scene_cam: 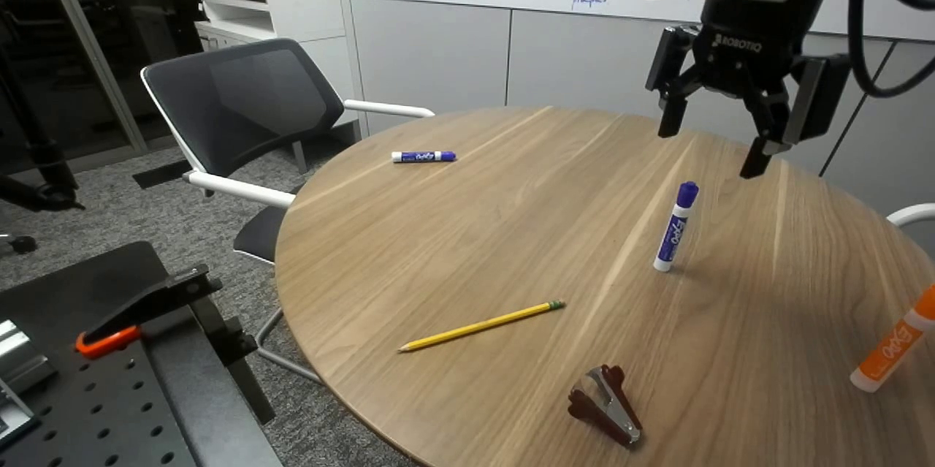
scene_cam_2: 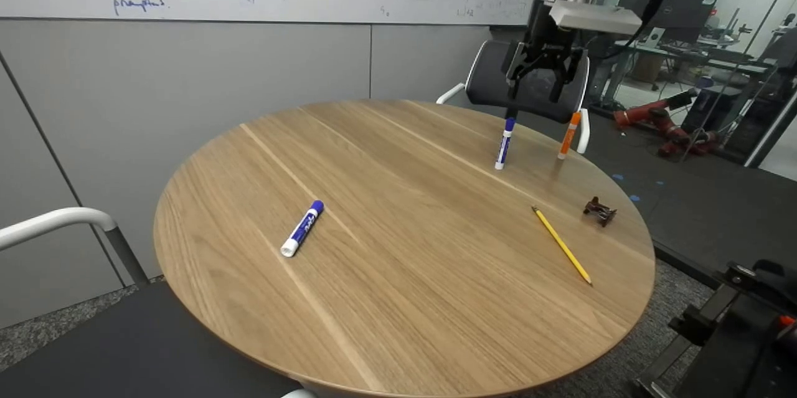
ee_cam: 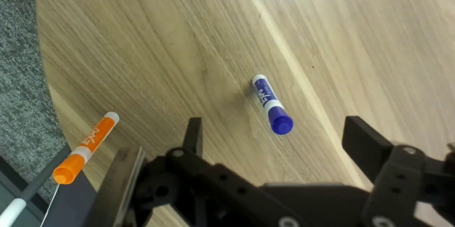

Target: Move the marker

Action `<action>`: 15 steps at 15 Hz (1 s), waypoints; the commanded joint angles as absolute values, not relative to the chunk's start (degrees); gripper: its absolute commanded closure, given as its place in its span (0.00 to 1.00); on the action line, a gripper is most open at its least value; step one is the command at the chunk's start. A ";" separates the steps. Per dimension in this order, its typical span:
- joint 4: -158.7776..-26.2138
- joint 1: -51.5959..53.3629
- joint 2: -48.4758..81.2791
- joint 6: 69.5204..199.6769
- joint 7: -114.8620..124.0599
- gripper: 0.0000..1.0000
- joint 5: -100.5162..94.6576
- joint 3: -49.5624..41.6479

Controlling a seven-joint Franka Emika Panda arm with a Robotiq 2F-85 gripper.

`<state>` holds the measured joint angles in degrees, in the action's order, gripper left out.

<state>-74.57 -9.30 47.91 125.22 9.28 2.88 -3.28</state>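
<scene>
Two similar white-barrelled markers with blue-purple labels and caps are on the table; I cannot tell which one the task means. One marker [scene_cam: 676, 227] stands upright on its white end, cap up, and shows in an exterior view [scene_cam_2: 505, 144] and the wrist view [ee_cam: 269, 101]. The second marker [scene_cam: 424, 157] lies flat farther off, also in an exterior view [scene_cam_2: 302, 228]; it is out of the wrist view. My gripper [scene_cam: 714, 142] is open and empty above the standing marker, not touching it. It also shows in an exterior view [scene_cam_2: 534, 93] and the wrist view [ee_cam: 275, 129].
An orange marker [scene_cam: 892, 346] stands upright near the table edge, also in the wrist view [ee_cam: 89, 145]. A yellow pencil [scene_cam: 482, 327] and a dark red staple remover [scene_cam: 608, 406] lie on the round wooden table [scene_cam_2: 398, 298]. Chairs [scene_cam: 241, 101] stand around it.
</scene>
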 commanded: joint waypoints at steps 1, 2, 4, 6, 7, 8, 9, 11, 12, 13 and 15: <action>-60.71 -10.02 57.12 119.10 8.68 0.00 3.93 -3.72; -58.41 -10.17 58.71 117.85 8.69 0.00 3.89 -3.65; -54.85 -10.19 60.95 115.69 8.73 0.00 3.87 -3.42; -51.68 -9.96 62.90 113.84 9.05 0.00 3.66 -3.45; -50.25 -9.82 63.93 113.09 9.20 0.00 3.42 -3.59; -48.90 -9.73 64.80 112.16 9.23 0.00 3.34 -3.57; -47.66 -9.60 65.73 111.56 9.31 0.00 3.28 -3.53; -45.45 -9.33 67.51 110.68 9.41 0.00 3.19 -3.44; -44.37 -9.23 68.38 110.44 9.40 0.00 3.20 -3.36; -43.62 -8.91 69.26 110.58 9.62 0.00 3.13 -3.35; -42.15 -8.51 70.75 110.78 9.94 0.00 3.05 -3.36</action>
<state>-47.78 -9.06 67.17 112.89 9.34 2.88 -3.34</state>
